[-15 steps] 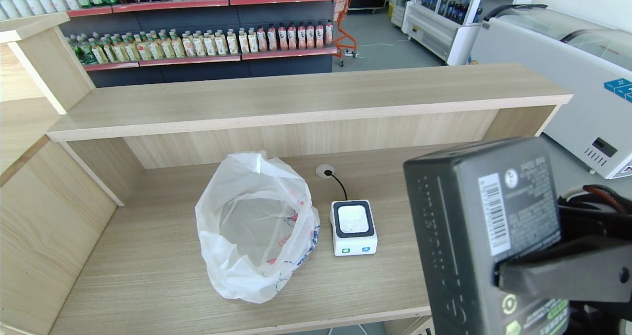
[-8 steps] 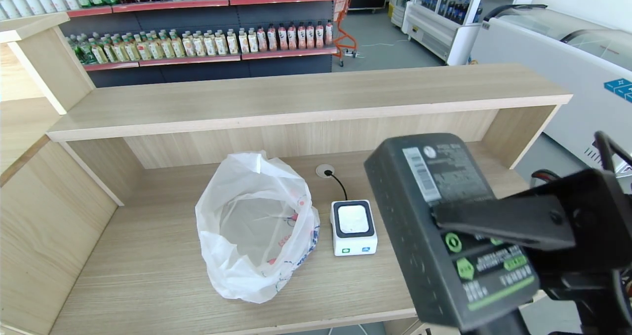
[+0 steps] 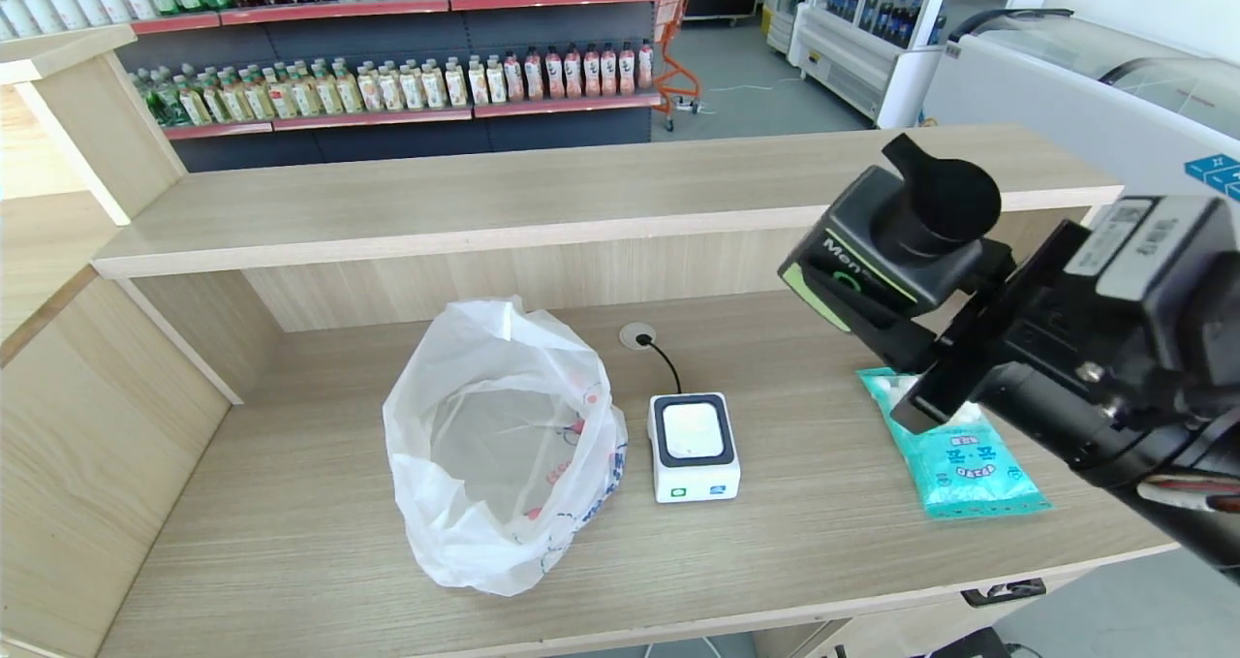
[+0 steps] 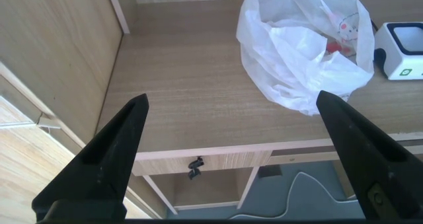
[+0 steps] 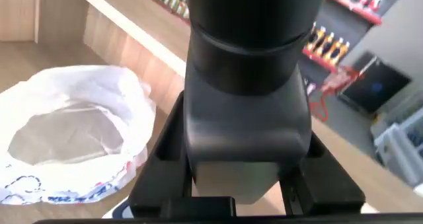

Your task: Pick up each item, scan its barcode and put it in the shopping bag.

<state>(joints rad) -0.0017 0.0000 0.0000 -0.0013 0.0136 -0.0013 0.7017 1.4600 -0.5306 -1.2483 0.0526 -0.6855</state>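
Jaws of my right gripper (image 3: 920,333) are clamped on one dark bottle (image 3: 862,261) — cap end uppermost, long axis tilted, base away from my wrist — high over the right end of the counter (image 3: 291,503). Under it lies one teal packet (image 3: 969,454), flat. One scanner (image 3: 693,445) sits mid-counter, with one open bag (image 3: 504,445) just beside it on the left. My left gripper (image 4: 231,100) gapes wide above the counter's near left edge.
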